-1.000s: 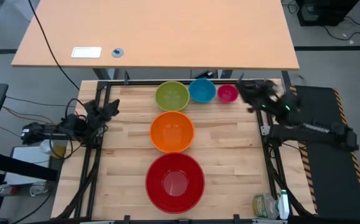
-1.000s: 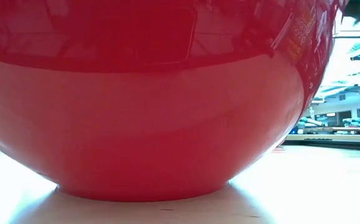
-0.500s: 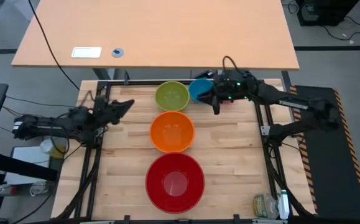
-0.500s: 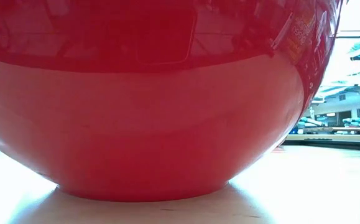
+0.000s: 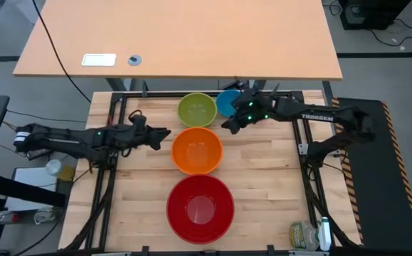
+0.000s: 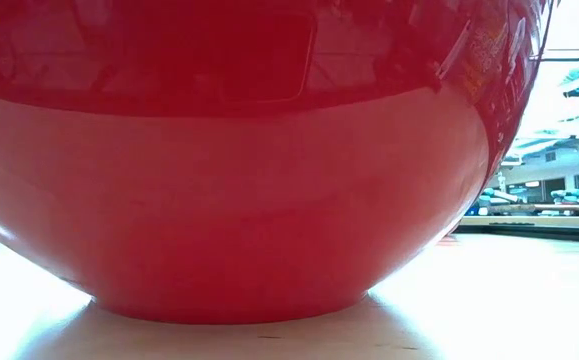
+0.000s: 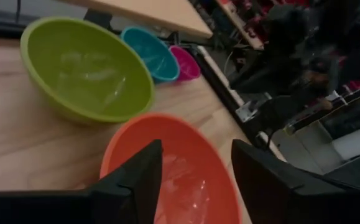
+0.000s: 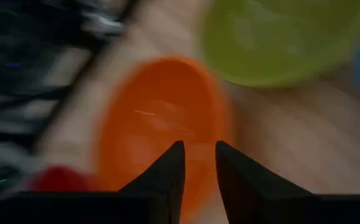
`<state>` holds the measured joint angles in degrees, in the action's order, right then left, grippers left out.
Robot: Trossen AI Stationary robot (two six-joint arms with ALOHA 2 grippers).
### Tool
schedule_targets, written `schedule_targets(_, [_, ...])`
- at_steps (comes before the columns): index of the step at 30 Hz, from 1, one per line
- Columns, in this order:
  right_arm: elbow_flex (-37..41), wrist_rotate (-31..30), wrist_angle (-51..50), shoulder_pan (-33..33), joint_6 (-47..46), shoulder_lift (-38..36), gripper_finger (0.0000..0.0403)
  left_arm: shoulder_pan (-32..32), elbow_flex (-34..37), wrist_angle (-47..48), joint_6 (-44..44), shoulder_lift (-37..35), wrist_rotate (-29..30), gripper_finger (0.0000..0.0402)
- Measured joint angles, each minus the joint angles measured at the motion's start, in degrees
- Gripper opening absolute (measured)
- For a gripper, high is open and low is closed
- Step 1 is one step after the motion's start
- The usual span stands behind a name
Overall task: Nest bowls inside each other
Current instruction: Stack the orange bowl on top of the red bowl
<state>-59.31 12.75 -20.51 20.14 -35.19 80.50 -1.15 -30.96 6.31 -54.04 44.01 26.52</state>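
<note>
Five bowls rest upright on their bases on the wooden table. The red bowl (image 5: 200, 208) is nearest and fills the low view (image 6: 239, 170). Behind it stand the orange bowl (image 5: 197, 149), then the green bowl (image 5: 196, 109). The blue bowl (image 5: 225, 103) is partly under my right arm. The pink bowl (image 7: 186, 62) shows only in the left wrist view. My left gripper (image 5: 164, 135) (image 7: 195, 174) is open just left of the orange bowl's rim. My right gripper (image 5: 228, 125) (image 8: 198, 152) hovers above the orange bowl's far right, its fingers narrowly apart and holding nothing.
A second tabletop (image 5: 262, 35) lies beyond the far edge, with a white device (image 5: 99, 60) and a small round thing (image 5: 134, 60) on it. A bottle (image 5: 302, 235) lies at the near right corner. Bare wood (image 5: 270, 178) is to the right of the orange and red bowls.
My left gripper has reached from the table's left edge toward the orange bowl, coming nearly level. My right gripper has swung from the far right corner over the pink and blue bowls toward the orange bowl, tipping downward. The bowls have stayed in place.
</note>
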Motion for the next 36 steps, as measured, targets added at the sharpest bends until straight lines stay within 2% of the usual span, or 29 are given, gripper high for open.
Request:
schedule_targets(2, [0.06, -4.98, -1.27, -1.11, 2.6, 1.01, 0.0099, 0.02, 0.0, 0.0, -0.96, 1.4, -0.79, 0.0208])
schedule_targets(6, [0.05, -6.36, 1.73, -3.33, 6.87, 3.6, 0.0112, 0.07, -0.02, -0.08, -1.28, 2.94, -1.36, 0.0217])
schedule_targets(15, [0.04, -8.78, 3.65, -4.96, 4.92, 10.91, 0.0227, 0.02, -0.09, 4.38, -0.31, 2.75, -2.87, 0.0218])
schedule_targets(19, [0.04, -9.09, 4.73, -5.5, 5.21, 14.24, 0.0243, 0.02, -0.09, 6.12, -0.31, 2.86, -3.69, 0.0218])
schedule_targets(27, [0.02, -10.25, 6.33, -7.4, 4.18, 18.54, 0.0203, 0.02, -0.09, 11.39, -0.4, 2.86, -4.87, 0.0218])
schedule_targets(36, [-0.02, -12.2, 6.28, -7.63, -0.63, 18.57, 0.0101, 0.0, -0.09, 13.4, -0.91, 2.86, -10.28, 0.0218])
